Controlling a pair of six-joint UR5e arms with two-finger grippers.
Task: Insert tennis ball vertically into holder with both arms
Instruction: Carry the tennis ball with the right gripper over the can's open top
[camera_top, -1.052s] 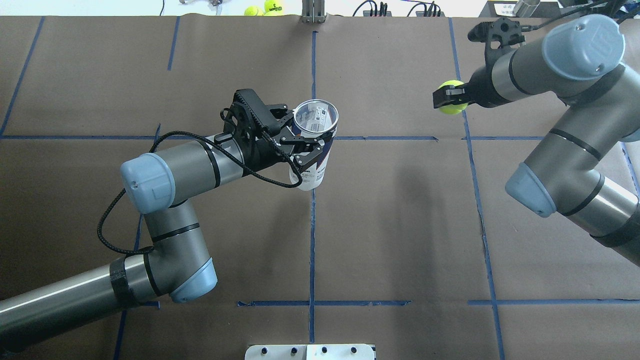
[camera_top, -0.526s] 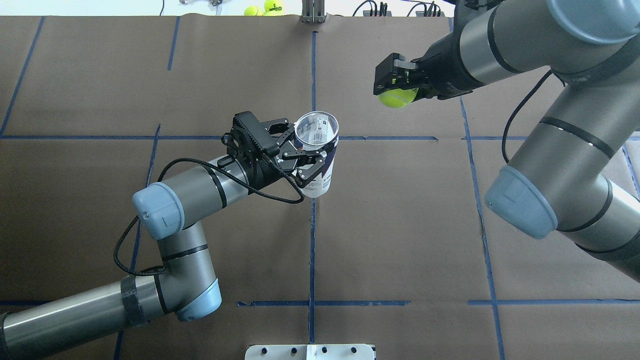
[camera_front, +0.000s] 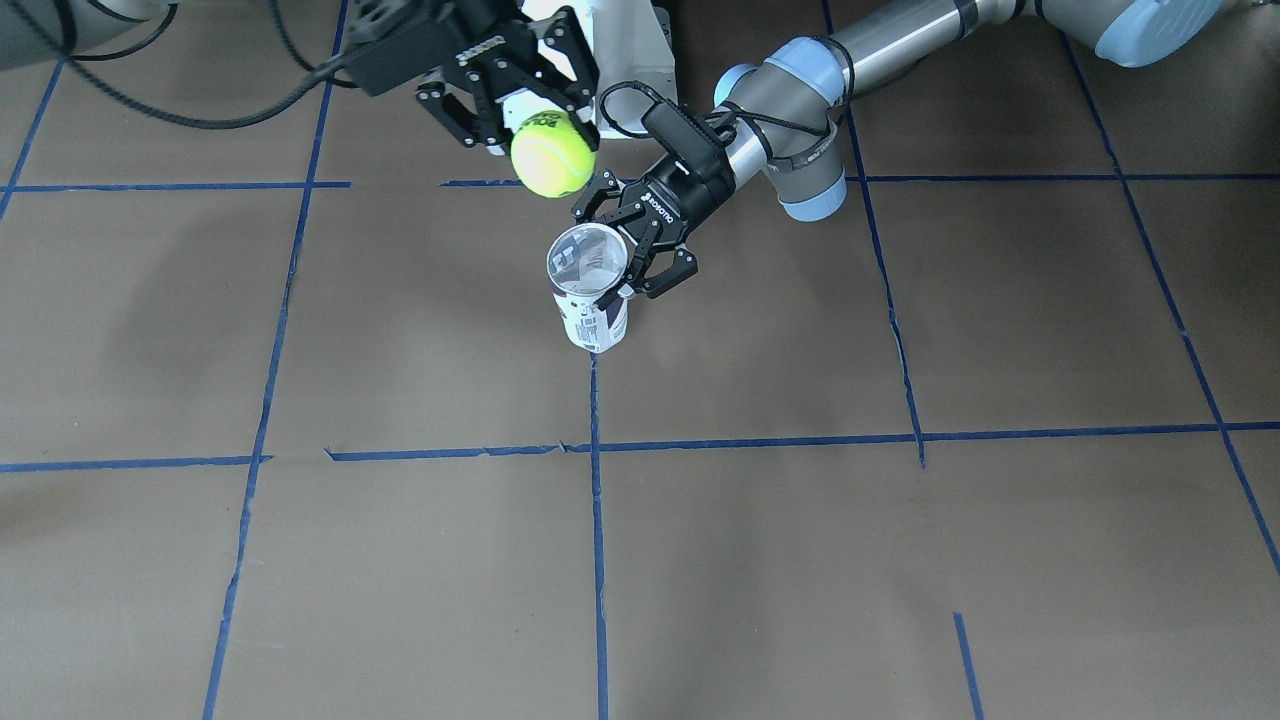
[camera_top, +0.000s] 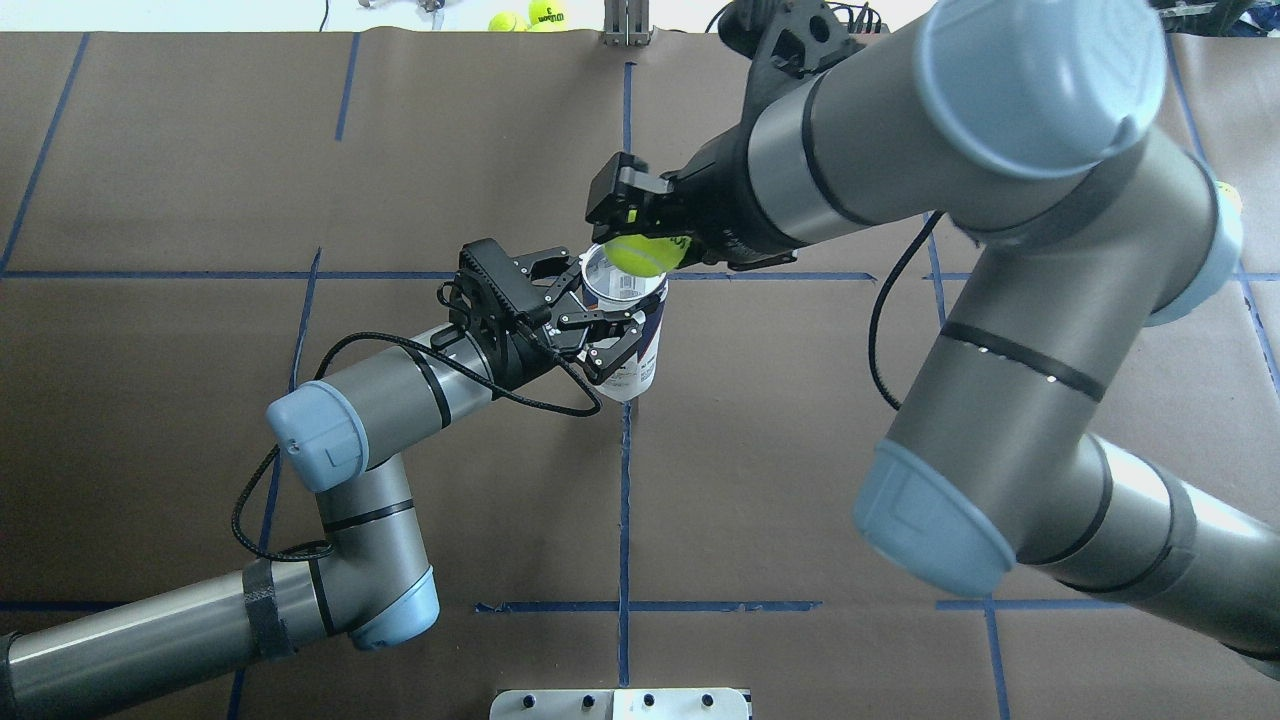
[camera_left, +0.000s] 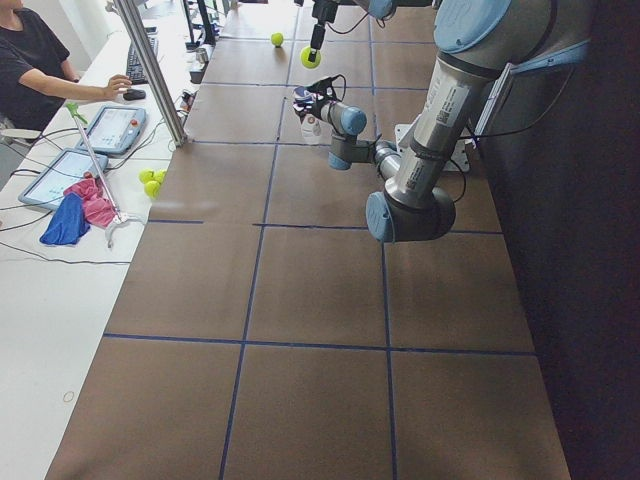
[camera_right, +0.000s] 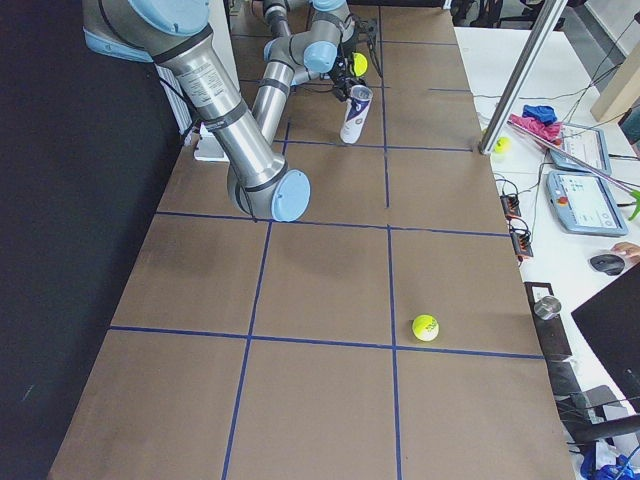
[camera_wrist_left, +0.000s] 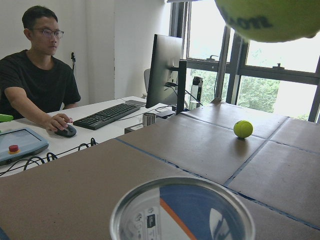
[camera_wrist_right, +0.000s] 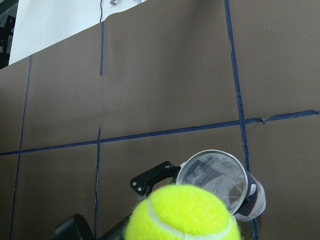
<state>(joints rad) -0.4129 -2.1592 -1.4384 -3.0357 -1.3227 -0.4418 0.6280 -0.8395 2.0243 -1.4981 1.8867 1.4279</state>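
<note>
The holder (camera_top: 628, 340) is a clear can with a white and navy label, standing upright with its open mouth up. My left gripper (camera_top: 603, 322) is shut on its upper part from the side; it also shows in the front view (camera_front: 632, 250). My right gripper (camera_top: 632, 222) is shut on the yellow-green tennis ball (camera_top: 645, 255) and holds it in the air above the can's mouth, a little off centre. The front view shows the ball (camera_front: 552, 153) above the holder (camera_front: 590, 305). The left wrist view shows the can's rim (camera_wrist_left: 182, 210) below and the ball (camera_wrist_left: 270, 17) above. The right wrist view shows the ball (camera_wrist_right: 182, 212) beside the mouth (camera_wrist_right: 215, 180).
A loose tennis ball (camera_right: 425, 327) lies on the brown table on my right side. More balls (camera_top: 530, 15) and a metal post (camera_top: 627, 25) are at the far edge. A white plate (camera_top: 620, 703) is at the near edge. An operator (camera_wrist_left: 40, 75) sits at a desk beyond.
My right arm has swung left with the ball, from the table's right part to above the can. My left arm has shifted slightly, still holding the can.
</note>
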